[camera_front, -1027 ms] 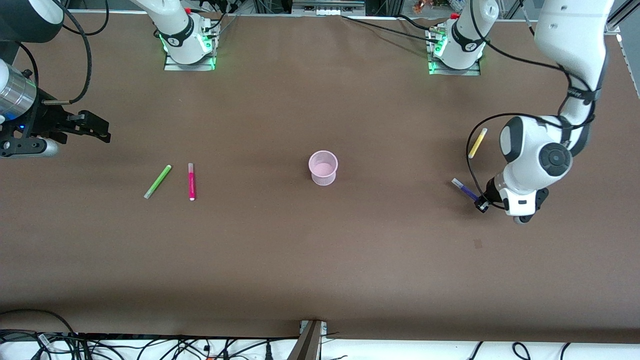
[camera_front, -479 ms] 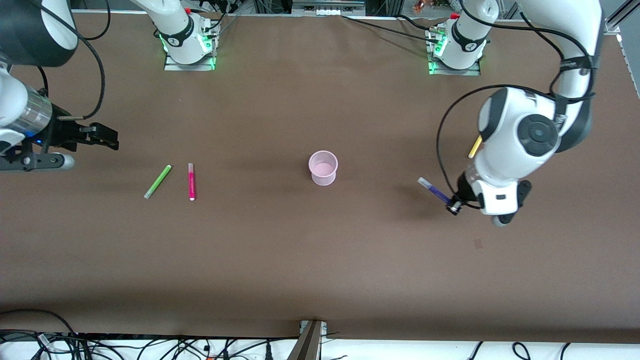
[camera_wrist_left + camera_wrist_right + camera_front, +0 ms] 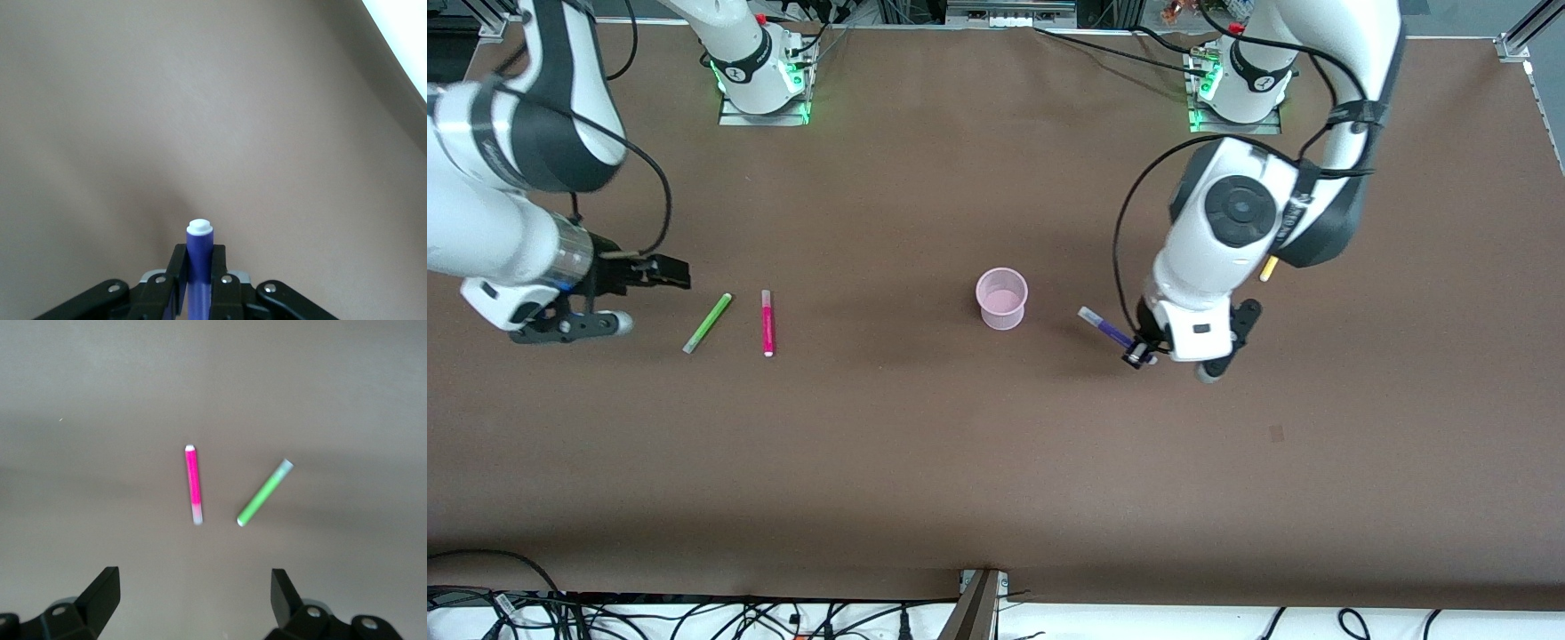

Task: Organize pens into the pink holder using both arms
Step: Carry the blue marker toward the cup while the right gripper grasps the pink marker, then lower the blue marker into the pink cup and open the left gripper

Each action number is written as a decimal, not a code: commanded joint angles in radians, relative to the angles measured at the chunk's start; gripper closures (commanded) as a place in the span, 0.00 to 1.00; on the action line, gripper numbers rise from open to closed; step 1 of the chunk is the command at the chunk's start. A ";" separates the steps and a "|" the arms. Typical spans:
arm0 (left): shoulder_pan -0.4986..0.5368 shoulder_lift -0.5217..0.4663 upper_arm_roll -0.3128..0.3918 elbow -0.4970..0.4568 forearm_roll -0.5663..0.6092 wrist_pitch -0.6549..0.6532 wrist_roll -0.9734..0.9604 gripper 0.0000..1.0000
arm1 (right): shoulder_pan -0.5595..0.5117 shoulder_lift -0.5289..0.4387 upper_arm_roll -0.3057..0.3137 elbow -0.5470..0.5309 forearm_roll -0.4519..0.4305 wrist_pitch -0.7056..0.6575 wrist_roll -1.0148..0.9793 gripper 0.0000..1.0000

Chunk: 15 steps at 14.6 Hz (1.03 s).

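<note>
**Purple pen up, cup close by**

While my left gripper (image 3: 1138, 354) pinches the purple pen (image 3: 1103, 328) above the table (image 3: 960, 462), the pen's pale tip points to ten o'clock, toward the pink cup (image 3: 1002, 299) standing just beside it. My right gripper (image 3: 678, 274) hangs spread wide over the table near the green pen (image 3: 708, 323) and pink pen (image 3: 767, 322), which lie apart. A yellow pen (image 3: 1265, 268) peeks out under my left arm.
</note>
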 commanded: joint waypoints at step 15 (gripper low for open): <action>-0.356 0.165 0.019 0.098 0.641 -0.121 -0.605 1.00 | 0.008 0.279 0.051 -0.268 0.083 0.659 -0.112 0.02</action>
